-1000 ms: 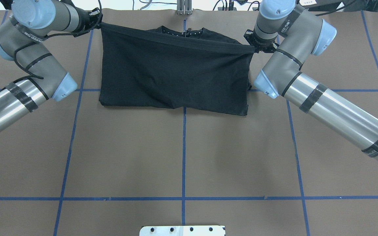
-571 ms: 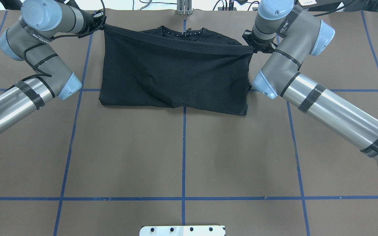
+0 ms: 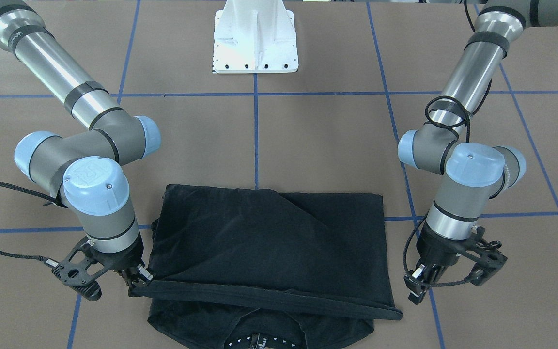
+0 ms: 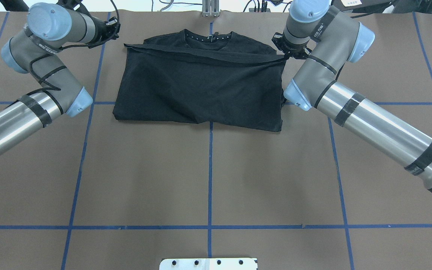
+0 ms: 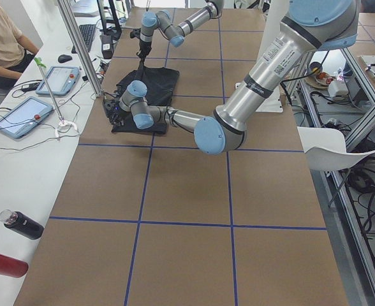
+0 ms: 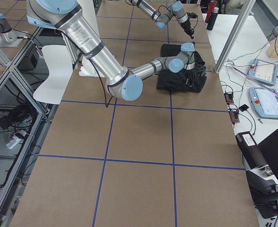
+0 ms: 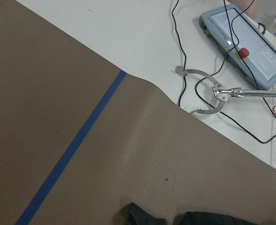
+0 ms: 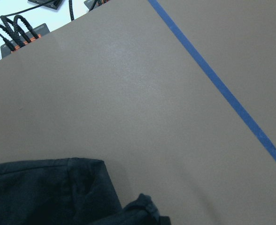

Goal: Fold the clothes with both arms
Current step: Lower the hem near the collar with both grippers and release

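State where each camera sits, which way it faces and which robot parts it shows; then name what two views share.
Front-facing: across the table, facing the robot; left arm, right arm, white pedestal.
Overhead: behind the robot, looking down on the black T-shirt; both arms.
Exterior left: table's end; left arm near, right arm far.
Exterior right: opposite end; right arm near.
Left wrist: table's edge and a pendant; no arm shows.
Right wrist: table and T-shirt; no arm shows.
Shared: overhead and front-facing both show T-shirt and pedestal.
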Robot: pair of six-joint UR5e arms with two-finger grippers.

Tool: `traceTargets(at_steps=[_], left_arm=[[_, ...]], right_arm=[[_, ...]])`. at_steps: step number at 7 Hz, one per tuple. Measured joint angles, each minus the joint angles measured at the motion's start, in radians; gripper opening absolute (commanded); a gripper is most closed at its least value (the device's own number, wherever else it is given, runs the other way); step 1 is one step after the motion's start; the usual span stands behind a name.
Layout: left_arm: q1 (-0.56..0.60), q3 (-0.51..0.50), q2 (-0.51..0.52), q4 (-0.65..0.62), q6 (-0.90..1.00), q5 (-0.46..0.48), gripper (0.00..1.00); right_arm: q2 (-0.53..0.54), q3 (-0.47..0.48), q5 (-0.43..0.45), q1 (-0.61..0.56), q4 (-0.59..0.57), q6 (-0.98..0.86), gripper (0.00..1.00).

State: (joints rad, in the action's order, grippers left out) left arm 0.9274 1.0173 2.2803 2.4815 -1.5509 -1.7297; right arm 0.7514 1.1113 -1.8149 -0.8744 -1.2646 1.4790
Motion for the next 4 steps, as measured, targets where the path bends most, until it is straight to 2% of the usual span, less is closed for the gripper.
traceTargets(at_steps=[2,3,4], left_arm=[[-0.001,-0.004,-0.007,0.013,-0.001,0.000,0.34],[-0.001,-0.003,-0.010,0.021,-0.002,0.000,0.38],[-0.001,-0.001,-0.012,0.025,-0.002,-0.001,0.40]], right_arm=[[-0.046,-0.044,0.000,0.000,0.006,0.002,0.60],[-0.050,-0.038,0.000,0.000,0.007,0.008,0.62],[-0.009,0.031,-0.002,0.007,0.009,0.027,0.63]])
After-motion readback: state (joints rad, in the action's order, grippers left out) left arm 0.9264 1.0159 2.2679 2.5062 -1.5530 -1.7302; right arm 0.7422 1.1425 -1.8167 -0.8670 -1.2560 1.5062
